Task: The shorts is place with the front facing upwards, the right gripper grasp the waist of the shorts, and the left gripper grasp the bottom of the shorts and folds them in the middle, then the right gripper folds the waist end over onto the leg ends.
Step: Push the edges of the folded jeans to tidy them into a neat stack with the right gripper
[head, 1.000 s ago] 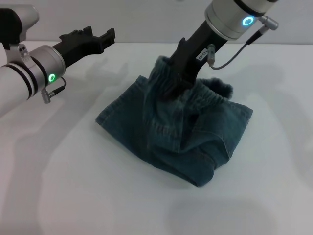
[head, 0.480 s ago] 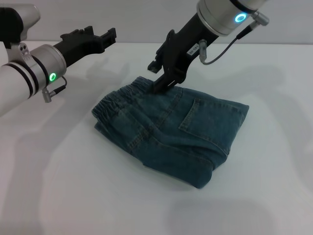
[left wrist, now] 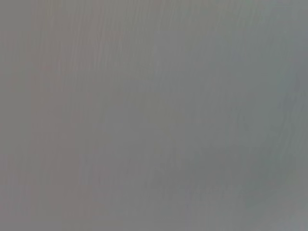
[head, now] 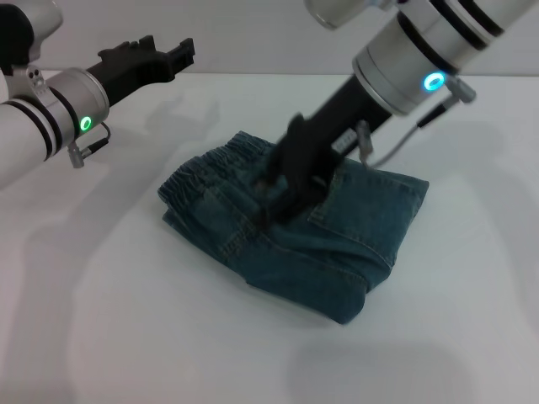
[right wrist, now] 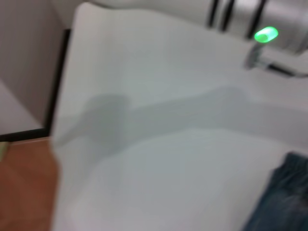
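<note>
Right gripper [head: 271,206]: we find it over the middle of the shorts [head: 337,244], its dark body slanting down from the upper right; we cannot tell from the head view how high the tips sit over the denim, nor whether its fingers are parted or closed, but they pinch no cloth.

Left gripper [head: 173,57]: we log it raised at the far left, well apart from the shorts, pointing across the table [head: 126,320]; it holds nothing, and its fingers stand open.

Shorts: we record one folded blue-green denim bundle lying flat on the white table, roughly at centre. A stitched back pocket faces up on the right half.

Waist [head: 206,168]: the crinkled elastic band lies on top at the bundle's far-left edge, nearest the left arm.

Right wrist view: we note a corner of denim at one edge, bare table, and the left arm's green ring light [right wrist: 266,34].

Left wrist view: blank grey; nothing to list.
</note>
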Controlling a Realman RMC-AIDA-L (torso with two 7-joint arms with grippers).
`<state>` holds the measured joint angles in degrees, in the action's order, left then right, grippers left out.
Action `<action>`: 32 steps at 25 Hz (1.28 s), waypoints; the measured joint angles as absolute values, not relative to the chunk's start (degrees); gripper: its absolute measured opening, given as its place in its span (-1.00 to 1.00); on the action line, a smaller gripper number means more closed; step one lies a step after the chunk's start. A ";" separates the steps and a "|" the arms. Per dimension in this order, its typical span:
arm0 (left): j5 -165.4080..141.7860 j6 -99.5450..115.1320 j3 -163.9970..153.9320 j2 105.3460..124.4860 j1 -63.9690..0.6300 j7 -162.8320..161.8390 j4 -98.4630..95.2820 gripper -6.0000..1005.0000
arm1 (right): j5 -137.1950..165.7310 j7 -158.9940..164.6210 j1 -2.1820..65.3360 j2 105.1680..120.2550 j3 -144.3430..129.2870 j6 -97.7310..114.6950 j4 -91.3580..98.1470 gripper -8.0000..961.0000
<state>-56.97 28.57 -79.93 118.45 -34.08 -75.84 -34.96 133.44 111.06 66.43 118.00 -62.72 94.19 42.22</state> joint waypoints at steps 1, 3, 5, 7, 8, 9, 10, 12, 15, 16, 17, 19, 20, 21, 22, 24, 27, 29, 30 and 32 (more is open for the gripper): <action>-56.95 28.57 -79.09 118.31 -34.33 -75.77 -34.98 0.36 | 133.30 111.50 66.03 118.07 -62.72 95.37 42.34 0.05; -56.94 28.57 -78.97 118.21 -34.55 -75.53 -34.98 0.36 | 133.30 112.48 65.09 118.09 -62.71 97.35 42.40 0.05; -56.95 28.57 -78.91 118.19 -34.63 -75.34 -34.98 0.36 | 133.48 113.46 63.86 118.10 -62.70 98.91 42.40 0.05; -56.94 28.54 -78.60 118.18 -34.79 -74.99 -35.00 0.36 | 133.74 114.51 62.55 118.01 -62.69 100.06 42.40 0.05; -56.94 28.54 -78.60 118.18 -34.79 -74.99 -35.00 0.36 | 133.81 115.27 61.71 117.84 -62.69 100.79 42.40 0.05; -56.94 28.54 -78.60 118.18 -34.79 -74.99 -35.00 0.36 | 133.86 115.80 61.13 117.67 -62.75 101.24 42.40 0.05; -56.95 28.54 -78.53 118.27 -34.81 -74.95 -34.98 0.36 | 133.94 116.45 60.38 117.42 -62.89 101.66 42.40 0.05; -56.95 28.54 -78.50 118.37 -34.76 -74.95 -34.96 0.36 | 134.43 117.41 59.21 117.05 -63.02 101.85 42.38 0.05; -56.95 28.54 -78.49 118.42 -34.72 -74.95 -34.88 0.36 | 136.46 117.92 57.67 116.85 -62.74 101.66 42.05 0.05; -56.95 28.54 -78.52 118.43 -34.73 -74.95 -34.78 0.36 | 137.04 117.98 57.23 116.85 -62.68 101.42 41.88 0.05; -56.95 28.55 -78.62 118.44 -34.81 -74.95 -34.57 0.36 | 137.40 118.02 56.83 116.84 -62.66 101.23 41.74 0.05; -56.95 28.56 -78.68 118.45 -34.85 -74.95 -34.50 0.36 | 137.67 118.08 56.10 116.87 -62.77 100.73 41.32 0.05; -56.95 28.60 -78.74 118.47 -34.91 -74.96 -34.43 0.36 | 137.70 118.10 55.81 116.90 -62.85 100.47 41.03 0.05; -56.95 28.60 -78.74 118.47 -34.91 -74.96 -34.43 0.36 | 137.71 118.13 55.61 116.90 -62.91 100.17 40.78 0.05; -56.95 28.69 -78.77 118.52 -34.93 -74.97 -34.41 0.36 | 137.75 118.14 55.41 116.90 -62.98 99.87 40.52 0.05; -56.95 28.69 -78.77 118.52 -34.93 -74.97 -34.41 0.36 | 138.27 118.14 55.02 116.97 -63.10 98.93 39.89 0.05; -56.95 28.99 -78.84 118.55 -34.97 -75.07 -34.37 0.36 | 139.16 118.08 54.76 117.07 -63.18 97.43 38.91 0.05; -56.95 28.99 -78.84 118.55 -34.97 -75.07 -34.37 0.36 | 139.47 117.94 54.63 117.11 -63.23 96.64 38.53 0.05; -56.95 29.00 -78.87 118.55 -35.02 -75.12 -34.36 0.36 | 139.67 117.91 54.57 117.14 -63.25 96.17 38.41 0.05; -56.95 29.01 -78.92 118.55 -35.10 -75.31 -34.31 0.36 | 140.11 117.89 54.52 117.16 -63.25 95.11 37.97 0.05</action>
<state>-56.95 29.01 -78.92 118.55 -35.10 -75.31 -34.31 140.11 117.89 54.52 117.16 -63.26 95.11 37.97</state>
